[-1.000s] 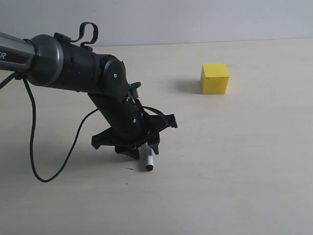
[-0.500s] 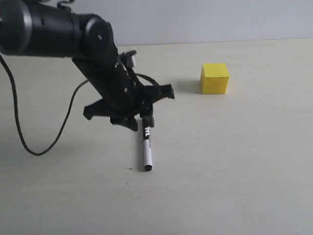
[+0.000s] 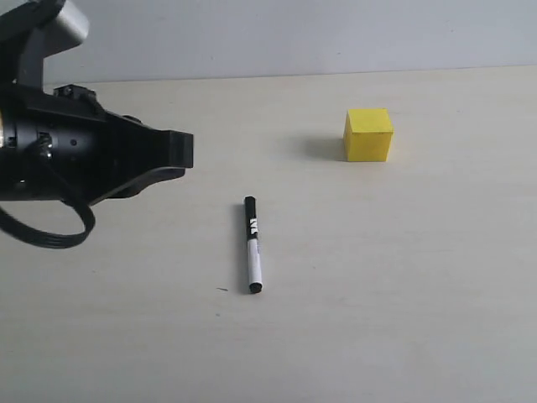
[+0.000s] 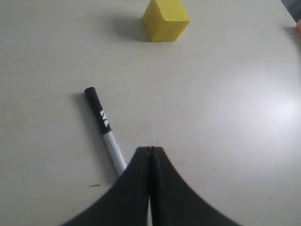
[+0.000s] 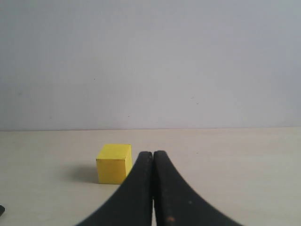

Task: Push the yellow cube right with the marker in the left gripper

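The marker (image 3: 252, 244) lies flat on the table, free of any gripper, black cap toward the back. In the left wrist view the marker (image 4: 104, 130) lies on the table beyond my left gripper (image 4: 149, 149), whose fingers are shut together on nothing. The left arm (image 3: 92, 155) hangs raised at the far left, well apart from the marker. The yellow cube (image 3: 367, 134) sits at the back right, untouched, and the left wrist view shows the yellow cube (image 4: 165, 20) far ahead. My right gripper (image 5: 153, 153) is shut and empty, with the yellow cube (image 5: 114, 163) beyond its left finger.
A loose black cable (image 3: 50, 235) loops under the left arm. A small dark speck (image 3: 221, 290) marks the pale table (image 3: 403, 277) near the marker's white end. A grey wall (image 3: 336, 34) bounds the table's far edge.
The left arm has lifted off the table and drawn back to the left. It moved away from the marker, which now lies alone on the table. The cube has not moved.
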{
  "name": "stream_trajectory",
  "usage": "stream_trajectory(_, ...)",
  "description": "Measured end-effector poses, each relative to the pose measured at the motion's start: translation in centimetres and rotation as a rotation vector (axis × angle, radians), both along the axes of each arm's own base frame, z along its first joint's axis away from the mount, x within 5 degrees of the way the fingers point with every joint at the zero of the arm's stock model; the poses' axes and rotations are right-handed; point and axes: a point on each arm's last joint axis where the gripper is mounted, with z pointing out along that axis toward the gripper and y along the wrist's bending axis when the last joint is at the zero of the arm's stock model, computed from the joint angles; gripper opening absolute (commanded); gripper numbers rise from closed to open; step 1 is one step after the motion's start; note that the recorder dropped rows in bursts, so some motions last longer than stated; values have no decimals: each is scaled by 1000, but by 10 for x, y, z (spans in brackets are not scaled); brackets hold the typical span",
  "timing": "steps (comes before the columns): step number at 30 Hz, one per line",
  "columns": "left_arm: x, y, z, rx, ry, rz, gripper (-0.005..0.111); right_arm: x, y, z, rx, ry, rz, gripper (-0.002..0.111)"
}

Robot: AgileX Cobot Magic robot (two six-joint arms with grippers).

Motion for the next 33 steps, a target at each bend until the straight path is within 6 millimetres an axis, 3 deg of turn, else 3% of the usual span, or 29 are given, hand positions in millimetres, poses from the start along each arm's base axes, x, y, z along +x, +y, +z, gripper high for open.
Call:
stream_trajectory(5, -6, 6, 8, -13, -15, -2, 1, 0, 0, 0, 0, 0, 0, 0)
stream_trajectory(24, -5, 8, 8, 34, -62, -26, 1, 0, 0, 0, 0, 0, 0, 0)
stream_trajectory(28, -5, 23, 13, 37, -114, 4, 1, 0, 0, 0, 0, 0, 0, 0)
stream_trajectory(33, -18, 68, 9, -15, -190, 135, 1, 0, 0, 0, 0, 0, 0, 0)
